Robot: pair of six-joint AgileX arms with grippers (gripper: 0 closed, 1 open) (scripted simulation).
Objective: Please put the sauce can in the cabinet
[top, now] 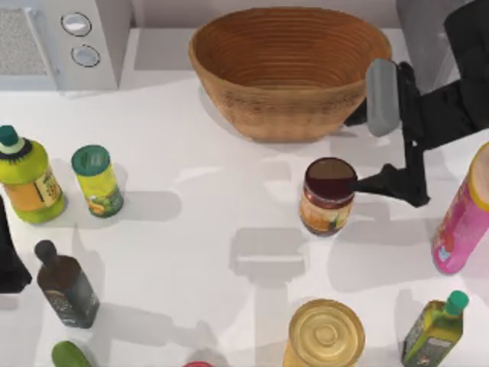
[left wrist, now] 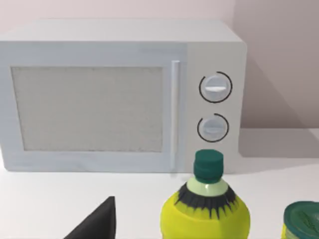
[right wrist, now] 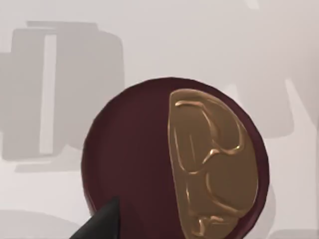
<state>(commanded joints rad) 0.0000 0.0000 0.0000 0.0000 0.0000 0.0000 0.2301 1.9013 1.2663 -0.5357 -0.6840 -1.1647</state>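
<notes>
The right gripper point(top: 359, 182) is hanging directly beside the sauce can point(top: 328, 196), on the side of it toward the table's right edge, one dark fingertip point(top: 374, 183) reaching the can's top rim; whether the claw is released or clenched cannot be told. The sauce can is standing upright on the white table point(top: 229, 153), its long axis vertical and its dark maroon top facing up, just in front of the wicker basket point(top: 290, 69). In the right wrist view the can's top point(right wrist: 174, 159) is showing a gold pull-tab panel across one half, with a dark fingertip point(right wrist: 99, 224) at its edge. The basket is sitting open-mouthed with nothing visible inside it. Right of the sauce can, a pink bottle point(top: 464, 214) is leaning at the table's edge; in front of the can, a wider gold-topped can point(top: 325, 334) is standing, with a green-capped olive bottle point(top: 435, 329) beside that. Well left of the sauce can are a green-lidded can point(top: 97, 180), a yellow-green bottle point(top: 27, 180) and a dark bottle point(top: 67, 284). A white microwave with two round knobs point(top: 61, 42) is occupying the far left corner, its door closed. A grey unit point(top: 428, 30), apparently the cabinet, is showing behind the right arm. The left arm point(top: 9, 252) is resting parked at the table's left edge; its wrist view is facing the microwave point(left wrist: 119, 94) and the yellow-green bottle point(left wrist: 207, 209), with one dark fingertip point(left wrist: 97, 224) in view.
</notes>
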